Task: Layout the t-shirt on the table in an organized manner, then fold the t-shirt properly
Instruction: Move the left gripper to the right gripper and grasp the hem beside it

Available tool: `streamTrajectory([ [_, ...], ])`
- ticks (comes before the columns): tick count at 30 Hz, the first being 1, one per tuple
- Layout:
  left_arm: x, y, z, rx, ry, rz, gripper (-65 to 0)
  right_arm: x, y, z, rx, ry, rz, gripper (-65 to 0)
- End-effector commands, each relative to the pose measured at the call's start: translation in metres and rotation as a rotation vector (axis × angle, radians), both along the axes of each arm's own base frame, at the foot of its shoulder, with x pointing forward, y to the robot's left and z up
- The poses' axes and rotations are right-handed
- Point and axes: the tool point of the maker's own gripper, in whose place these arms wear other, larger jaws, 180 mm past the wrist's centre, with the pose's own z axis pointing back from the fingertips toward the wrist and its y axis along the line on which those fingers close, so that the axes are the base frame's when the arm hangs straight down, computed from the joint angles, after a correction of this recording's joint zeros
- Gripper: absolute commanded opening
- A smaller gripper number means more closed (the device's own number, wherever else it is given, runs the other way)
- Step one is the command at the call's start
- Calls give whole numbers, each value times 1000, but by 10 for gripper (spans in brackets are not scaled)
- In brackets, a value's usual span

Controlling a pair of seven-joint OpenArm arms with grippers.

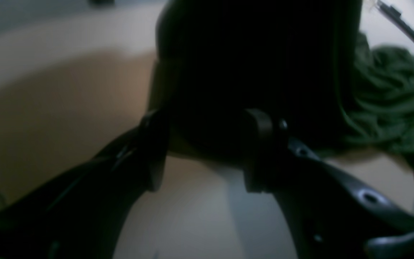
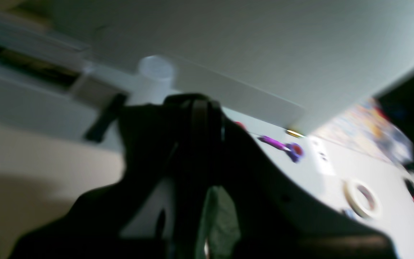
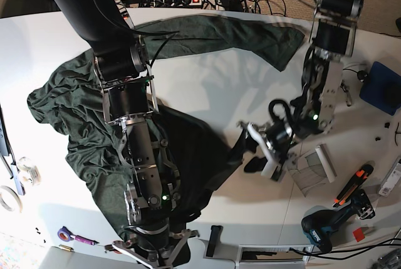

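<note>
1. The dark green t-shirt (image 3: pixel 69 106) lies creased on the white bench (image 3: pixel 207 87). It runs from 9 o'clock across to a sleeve end near 1 o'clock, with a darker flap held up off the bench toward the centre
2. The left end effector (image 3: pixel 263 152) sits low at about 4 o'clock from the centre, its white-padded fingers spread apart. It is just beside the shirt's edge, and whether it touches the cloth cannot be told
3. In the left wrist view, bare bench shows between the fingers and bunched green cloth lies at 3 o'clock
4. The right end effector (image 3: pixel 153 253) hangs at the 6 o'clock edge, over the shirt's lower hem. Its wrist view is dark and blurred, but it is shut and appears to be pinching cloth
5. A tape roll (image 2: pixel 361 198) and a purple marker (image 2: pixel 282 145) lie beyond it, and a colourful printed sheet (image 2: pixel 365 126) is too blurred to read
</note>
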Motion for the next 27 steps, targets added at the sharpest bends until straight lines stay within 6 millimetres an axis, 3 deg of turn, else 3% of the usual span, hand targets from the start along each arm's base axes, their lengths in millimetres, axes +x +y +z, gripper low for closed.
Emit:
streamTrajectory([
  [1,11,-5,19,-34,-45,-2,-343,3,-1,38,-1,-102,-8,-650],
  [4,23,-13,8,-53,8,5,-344,3,0,36,-1,-100,-6,-650],
  [8,29,-38,-28,1,94,-39,-344,3,-1,36,0,-101,-9,-650],
  [11,28,-59,-42,91,84,-107,-343,0,-15,42,-1,-140,-85,-650],
  [15,31,-78,-32,141,38,-168,-344,-6,-35,52,-39,-203,-197,-650],
  [18,41,-78,-20,140,14,-152,-343,-9,-41,53,-50,-220,-233,-650],
  [27,71,-73,20,149,-71,-107,-344,-22,-53,21,-125,-192,-307,-650],
])
